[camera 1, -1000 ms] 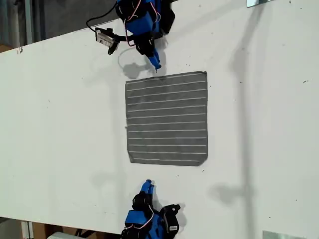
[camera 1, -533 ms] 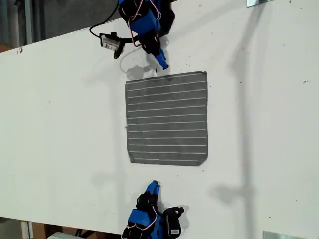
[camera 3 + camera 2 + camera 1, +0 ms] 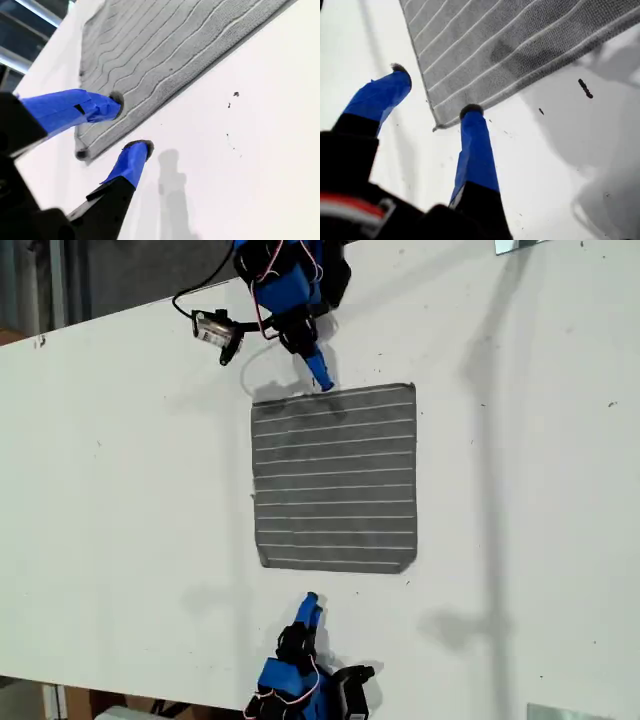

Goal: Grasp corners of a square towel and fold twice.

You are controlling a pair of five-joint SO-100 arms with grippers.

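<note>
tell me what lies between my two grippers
The towel, spread flat, lies between my first gripper and my second gripper, as the exterior view shows.

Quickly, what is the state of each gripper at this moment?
My first gripper: open, jaws astride a corner of the towel, holding nothing.
My second gripper: open, jaws at the towel's edge near a corner, holding nothing.

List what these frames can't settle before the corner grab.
- First wrist view: whether my first hand touches the towel; angle hides height.
- Second wrist view: same for my second hand.
- Wrist views: far corners cut off by edges.
- Exterior view: arm bases cut off top and bottom.
</note>
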